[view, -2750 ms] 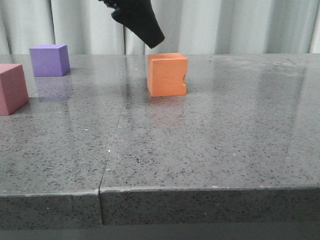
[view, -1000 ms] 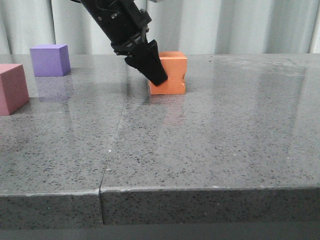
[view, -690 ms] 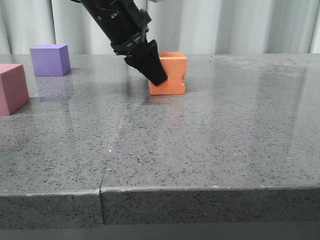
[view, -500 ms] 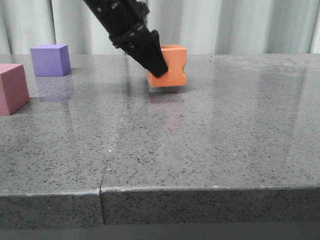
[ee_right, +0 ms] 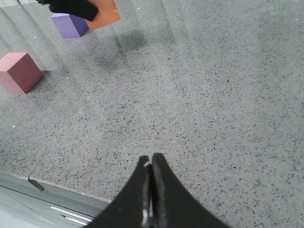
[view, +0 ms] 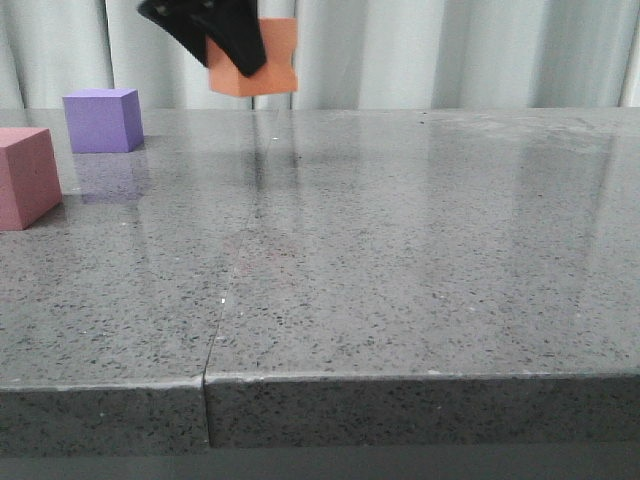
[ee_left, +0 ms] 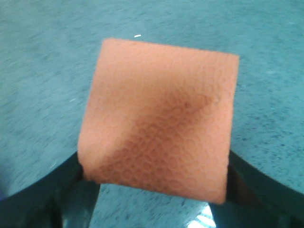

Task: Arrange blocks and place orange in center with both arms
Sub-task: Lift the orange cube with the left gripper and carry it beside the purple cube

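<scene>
My left gripper (view: pixel 235 55) is shut on the orange cube (view: pixel 268 58) and holds it well above the grey table, near the top of the front view. In the left wrist view the orange cube (ee_left: pixel 159 118) fills the middle between my two fingers. The purple cube (view: pixel 102 120) stands at the far left back, and the pink cube (view: pixel 25 177) is at the left edge, nearer me. My right gripper (ee_right: pixel 151 161) is shut and empty over the near table edge. From there I see the orange cube (ee_right: pixel 105 12), the purple cube (ee_right: pixel 70 24) and the pink cube (ee_right: pixel 19 72).
The speckled grey table (view: pixel 400 260) has a seam (view: pixel 228 290) running from the front edge toward the back. Its front edge (view: pixel 400 385) is close to the camera. Pale curtains (view: pixel 480 50) hang behind the table.
My left gripper came down, closed on the orange cube and has lifted it up and to the left, off the table. The purple and pink cubes have stayed in place.
</scene>
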`<move>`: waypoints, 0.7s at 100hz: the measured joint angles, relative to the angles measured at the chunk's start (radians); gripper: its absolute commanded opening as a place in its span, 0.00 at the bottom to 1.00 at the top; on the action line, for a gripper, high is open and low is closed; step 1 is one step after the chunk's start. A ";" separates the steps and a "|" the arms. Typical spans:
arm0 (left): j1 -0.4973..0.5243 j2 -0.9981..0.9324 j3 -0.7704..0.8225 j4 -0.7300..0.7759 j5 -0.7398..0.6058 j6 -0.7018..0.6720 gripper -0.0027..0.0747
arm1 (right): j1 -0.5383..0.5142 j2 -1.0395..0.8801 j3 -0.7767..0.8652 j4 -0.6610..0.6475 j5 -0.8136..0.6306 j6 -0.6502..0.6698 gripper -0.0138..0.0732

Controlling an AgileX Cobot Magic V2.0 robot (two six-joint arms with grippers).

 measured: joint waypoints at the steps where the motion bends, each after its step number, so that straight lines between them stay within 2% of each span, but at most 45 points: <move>1: 0.000 -0.003 0.000 0.014 0.000 -0.019 0.44 | 0.000 0.000 0.000 0.000 0.000 0.000 0.08; 22: 0.023 -0.040 0.006 0.150 0.026 -0.287 0.44 | 0.000 0.000 0.000 0.000 0.000 0.000 0.08; 37: 0.037 -0.069 0.052 0.203 0.031 -0.395 0.44 | 0.000 0.000 0.000 0.000 0.000 0.000 0.08; 70: 0.059 -0.180 0.282 0.368 -0.042 -0.622 0.44 | 0.000 0.000 0.000 0.000 0.000 0.000 0.08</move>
